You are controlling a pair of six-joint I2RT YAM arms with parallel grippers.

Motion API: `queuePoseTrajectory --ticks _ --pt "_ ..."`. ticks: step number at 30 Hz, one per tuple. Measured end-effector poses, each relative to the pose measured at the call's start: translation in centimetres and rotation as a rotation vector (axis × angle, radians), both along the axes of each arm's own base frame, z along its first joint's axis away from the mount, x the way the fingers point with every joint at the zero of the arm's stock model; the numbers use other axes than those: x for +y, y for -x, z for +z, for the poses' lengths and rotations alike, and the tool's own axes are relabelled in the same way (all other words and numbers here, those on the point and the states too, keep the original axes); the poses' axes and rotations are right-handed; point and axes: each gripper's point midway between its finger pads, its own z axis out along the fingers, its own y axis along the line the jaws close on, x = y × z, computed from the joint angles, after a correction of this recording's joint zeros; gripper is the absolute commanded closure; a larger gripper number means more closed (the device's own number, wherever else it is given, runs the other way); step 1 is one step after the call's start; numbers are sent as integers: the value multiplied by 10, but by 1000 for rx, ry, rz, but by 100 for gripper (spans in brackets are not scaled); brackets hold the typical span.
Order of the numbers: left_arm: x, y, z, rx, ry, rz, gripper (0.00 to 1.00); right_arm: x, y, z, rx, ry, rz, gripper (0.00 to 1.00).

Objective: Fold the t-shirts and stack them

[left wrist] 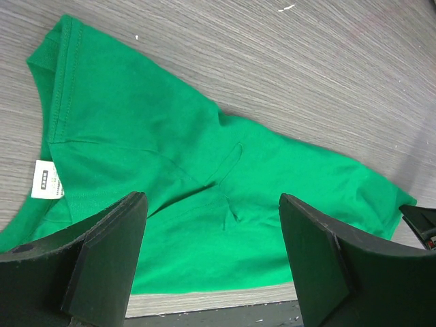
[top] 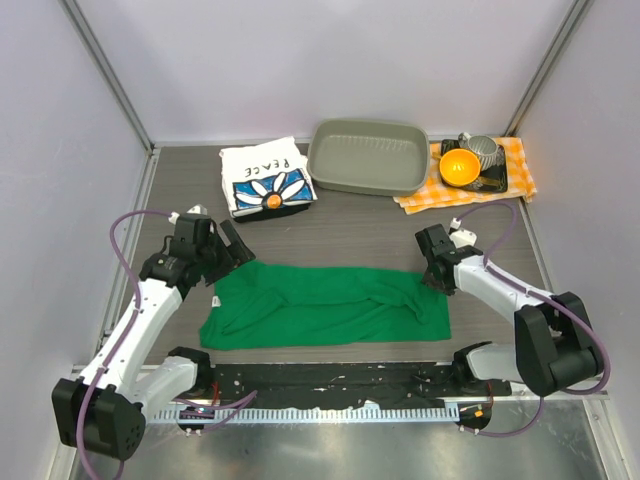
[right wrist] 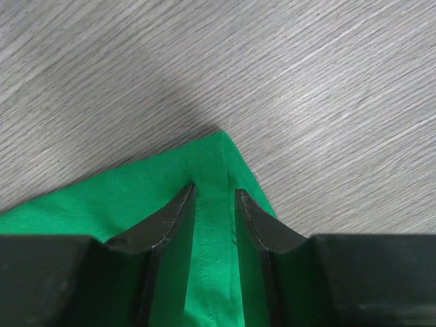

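Roughly centred on the grey wood-grain tabletop [top: 370, 235]: green t-shirt [top: 325, 305], soft knit cloth, laid out as a long, low band running left to right, with shallow creases. Stitched hems show along its edges. Small white neck label [left wrist: 46, 180] at its left end.

Left gripper [left wrist: 211, 259]: jaws wide, hanging above the label end of the green cloth, nothing between them. Fingers are matte black, blocky wedges.

Right gripper [right wrist: 215, 192]: jaws narrow but not closed, tips down on the pointed right corner of the green t-shirt, a strip of double-stitched hem showing in the gap. Cloth there looks flat, not lifted.

White "PEACE" t-shirt [top: 265, 180]: folded to a rough square at back left, well apart from the green one; daisy on blue facing up.

Count: three t-shirts, one of them black, folded under the white one. One grey plastic tub [top: 366, 158], rounded rectangle, smooth. One orange-and-white checked cloth [top: 515, 165] at back right, carrying one glossy orange bowl [top: 458, 167] and a ribbed metal piece [top: 483, 150], possibly a strainer; too small to tell.
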Motion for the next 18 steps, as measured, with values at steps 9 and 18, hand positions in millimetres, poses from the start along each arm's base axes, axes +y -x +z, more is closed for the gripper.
queuePoseTrajectory --ticks 9,18 --pt "1 -1 -2 4 -9 3 18 0 -3 -7 2 -6 -9 74" --pt "3 -1 -2 2 -18 5 18 2 -9 -8 -13 -27 -8 99"
